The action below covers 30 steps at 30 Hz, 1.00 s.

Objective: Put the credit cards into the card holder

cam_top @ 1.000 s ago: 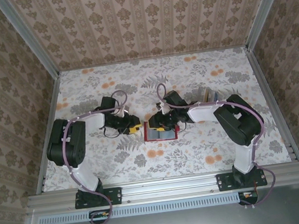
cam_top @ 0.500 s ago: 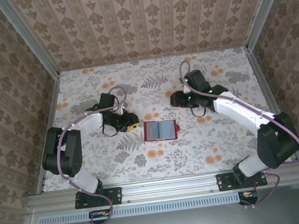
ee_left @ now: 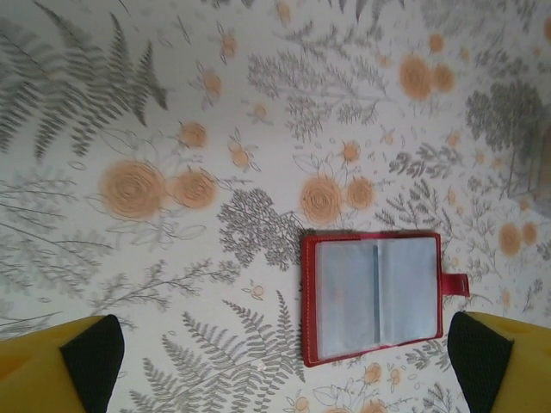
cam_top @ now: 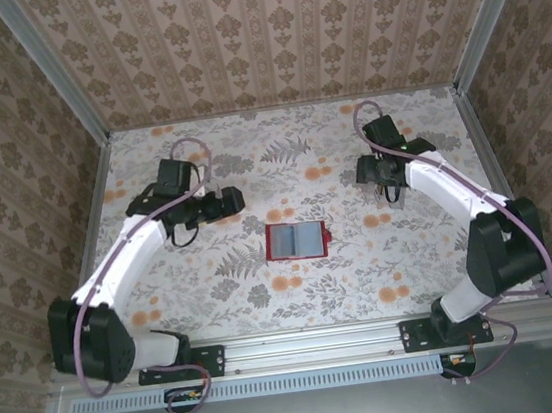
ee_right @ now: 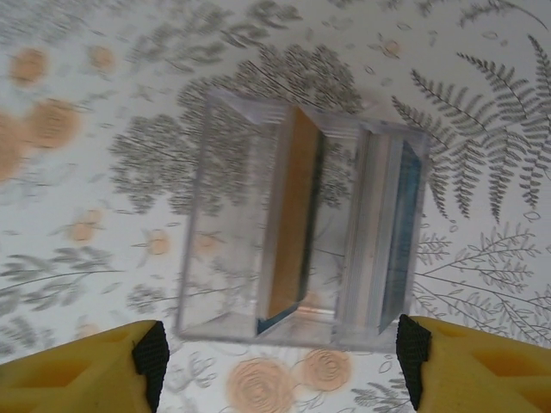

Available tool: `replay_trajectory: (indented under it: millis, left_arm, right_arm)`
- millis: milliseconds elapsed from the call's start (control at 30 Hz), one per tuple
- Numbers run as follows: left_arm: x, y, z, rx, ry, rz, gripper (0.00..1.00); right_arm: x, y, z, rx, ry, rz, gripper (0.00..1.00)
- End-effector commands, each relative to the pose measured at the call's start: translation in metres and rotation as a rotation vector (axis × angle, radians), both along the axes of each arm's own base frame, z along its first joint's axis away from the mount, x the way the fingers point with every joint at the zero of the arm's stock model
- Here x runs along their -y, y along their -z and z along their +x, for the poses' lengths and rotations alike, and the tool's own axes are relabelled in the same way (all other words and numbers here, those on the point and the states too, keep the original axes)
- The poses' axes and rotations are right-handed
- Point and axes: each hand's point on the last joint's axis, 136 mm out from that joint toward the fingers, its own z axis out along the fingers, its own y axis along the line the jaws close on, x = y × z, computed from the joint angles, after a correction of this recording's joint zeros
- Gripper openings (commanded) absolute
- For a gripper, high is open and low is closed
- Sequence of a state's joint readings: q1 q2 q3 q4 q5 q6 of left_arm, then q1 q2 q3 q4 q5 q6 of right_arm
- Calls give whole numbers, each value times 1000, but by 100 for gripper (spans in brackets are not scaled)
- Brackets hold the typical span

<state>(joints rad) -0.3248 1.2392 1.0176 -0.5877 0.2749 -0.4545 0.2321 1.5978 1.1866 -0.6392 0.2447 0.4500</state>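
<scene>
A: Cards first. Where?

B: Thin rectangular plastic credit cards (ee_right: 293, 215), blue at the edges, stand on edge in a small clear plastic box (ee_right: 225, 215) at the far right of the floral-print table (cam_top: 365, 276). One leans mid-box, tan face showing; another sits against the right wall.

A: Nearest arm?

B: The right. Right gripper (ee_right: 282, 361) hangs directly over the box, jaws apart, nothing in them. The cards' long edges run across the line between the two fingers, so closing should pinch a card through its thickness.

A: And the holder?

B: Flat red folding card holder (cam_top: 295, 240) lies open at table centre, greyish clear pockets up, long axis left to right, well apart from the box. No card visible in the pockets.

A: Left side?

B: Left gripper (ee_left: 284, 361) spread wide and empty, above the table. It's just far-left of the holder and the closer one to it.
</scene>
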Motion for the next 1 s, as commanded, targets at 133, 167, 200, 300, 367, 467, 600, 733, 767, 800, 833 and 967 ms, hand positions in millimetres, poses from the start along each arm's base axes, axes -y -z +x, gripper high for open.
replay_trajectory:
  millis: [133,167,200,300,367,467,600,733,767,800,833,967]
  left_arm:
    - [-13,25,-11,-71,-34,-60,100]
    - [-12,28,-11,-73,-34,-68,100]
    - [-11,27,-11,-70,-32,-79,100]
    - [-9,27,-10,-78,-24,-88,100]
    - [-10,28,-8,-76,-26,-82,100]
    - [-9,29,-7,-83,-23,-92,99]
    - [-11,31,-6,-83,-26,-84,99]
    - [-11,34,-8,-106,-20,-88,98]
    - [-12,35,-8,-106,-22,-84,98]
    - [-12,36,-7,-104,-25,-86,99]
    - [-12,37,-7,-105,-25,-91,98]
    - [-12,37,-5,-116,-24,-89,98]
  right_arm:
    - [14,10,16,-48,9,-48,67]
    - [10,9,18,-47,3,-29,67]
    - [7,8,21,-44,-3,-11,66]
    - [0,4,28,-33,-5,25,65]
    - [-4,8,33,-41,-6,42,63]
    - [-10,19,35,-61,16,83,63]
    - [-16,33,34,-69,60,141,63]
    - [-16,45,31,-88,95,156,65]
    - [-18,48,31,-89,94,166,66]
    - [-20,50,31,-89,87,180,66]
    - [-23,51,32,-90,84,196,66]
    - [-35,48,35,-81,62,285,64]
